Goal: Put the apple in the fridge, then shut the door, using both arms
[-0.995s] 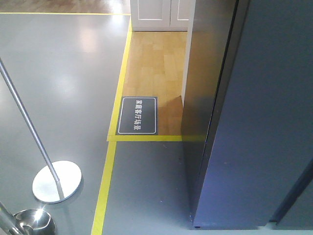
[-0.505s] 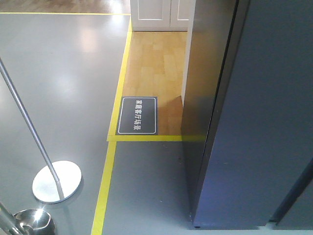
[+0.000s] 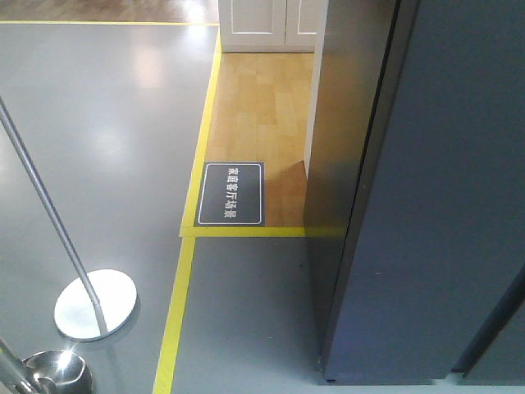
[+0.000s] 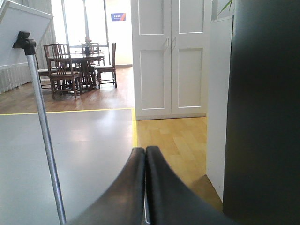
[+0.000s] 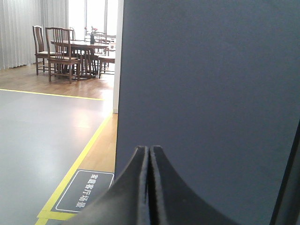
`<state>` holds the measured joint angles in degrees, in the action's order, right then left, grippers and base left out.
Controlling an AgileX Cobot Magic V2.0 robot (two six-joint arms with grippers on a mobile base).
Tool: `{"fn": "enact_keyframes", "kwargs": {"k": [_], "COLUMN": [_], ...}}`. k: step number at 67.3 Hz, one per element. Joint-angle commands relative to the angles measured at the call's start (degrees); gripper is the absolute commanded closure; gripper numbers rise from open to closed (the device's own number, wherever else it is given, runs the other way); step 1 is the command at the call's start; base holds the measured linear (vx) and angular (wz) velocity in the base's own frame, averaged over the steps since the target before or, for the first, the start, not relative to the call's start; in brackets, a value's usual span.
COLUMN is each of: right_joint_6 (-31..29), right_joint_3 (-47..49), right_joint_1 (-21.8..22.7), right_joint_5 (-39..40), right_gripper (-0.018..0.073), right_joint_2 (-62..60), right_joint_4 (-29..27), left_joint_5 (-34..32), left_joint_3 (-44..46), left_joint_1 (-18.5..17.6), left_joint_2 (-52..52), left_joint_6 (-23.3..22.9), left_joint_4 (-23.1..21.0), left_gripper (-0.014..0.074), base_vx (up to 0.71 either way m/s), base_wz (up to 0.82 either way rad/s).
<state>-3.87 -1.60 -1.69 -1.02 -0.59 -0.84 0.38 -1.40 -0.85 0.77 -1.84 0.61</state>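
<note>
Your right gripper [image 5: 148,154] sits low in view, fingers pressed together, nothing between them. Directly beyond it: the fridge's [image 5: 206,84] dark grey-blue face, filling most of the frame. Left of the fridge, yellow floor tape [image 5: 77,166] and a dark floor sign [image 5: 86,190]. Farther left, dining table [image 5: 84,47] with chairs.

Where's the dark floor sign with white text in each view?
Front view: floor sign left of centre, in the corner of the yellow tape, beside the fridge.
Left wrist: not in view.
Right wrist: floor sign bottom left, by the tape.
Shared landmark: the yellow floor tape.
</note>
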Motion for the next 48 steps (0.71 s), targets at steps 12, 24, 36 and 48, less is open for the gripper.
{"fn": "enact_keyframes", "kwargs": {"k": [12, 24, 36, 48], "right_joint_6": [0.2, 0.2, 0.2, 0.2], "right_joint_3": [-0.3, -0.3, -0.3, -0.3], "right_joint_1": [-0.1, -0.1, -0.1, -0.1], "right_joint_5": [4.3, 4.2, 4.2, 4.2], "right_gripper": [0.0563, 0.0563, 0.0563, 0.0563], "right_joint_2": [-1.6, -1.6, -1.6, -1.6], "right_joint_4": [0.5, 0.5, 0.5, 0.5], "left_joint_5": [-4.2, -4.2, -4.2, -4.2], "left_joint_3": [-1.4, -1.4, -1.4, -1.4], "left_joint_1": [-0.3, -0.3, -0.3, -0.3], "left_joint_2": [0.0, 0.0, 0.0, 0.0], "left_joint_6": [0.0, 0.0, 0.0, 0.0], "left_joint_4": [-0.6, -0.6, -0.6, -0.6], "left_gripper": [0.0603, 0.0603, 0.0603, 0.0603], "base_vx": [0.00, 0.00, 0.00, 0.00], "base_wz": [0.00, 0.00, 0.00, 0.00]}}
